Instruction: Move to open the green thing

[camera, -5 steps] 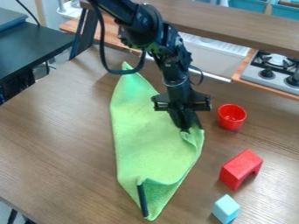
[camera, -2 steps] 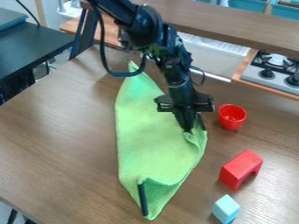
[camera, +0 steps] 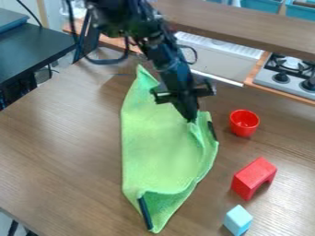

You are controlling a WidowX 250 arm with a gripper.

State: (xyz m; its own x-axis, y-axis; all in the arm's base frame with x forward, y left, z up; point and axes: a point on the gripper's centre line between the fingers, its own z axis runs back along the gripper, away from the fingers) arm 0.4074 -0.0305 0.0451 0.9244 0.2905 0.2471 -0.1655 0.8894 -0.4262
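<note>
Wood-grained tabletop [camera: 67, 133] carries the soft green cloth [camera: 157, 147], long and tapering at both ends, with dark strips [camera: 145, 212] at two edges. The black claw [camera: 192, 120] is closed, pinching a raised fold near one long side. Just beyond that side sit a round red cup [camera: 244, 131], a red arched block [camera: 251, 177] and a pale blue block [camera: 237, 220].

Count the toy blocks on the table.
2: the red arch block, right of the green cloth, and the light blue block, nearer the camera. Any under the green cloth would be hidden.
</note>
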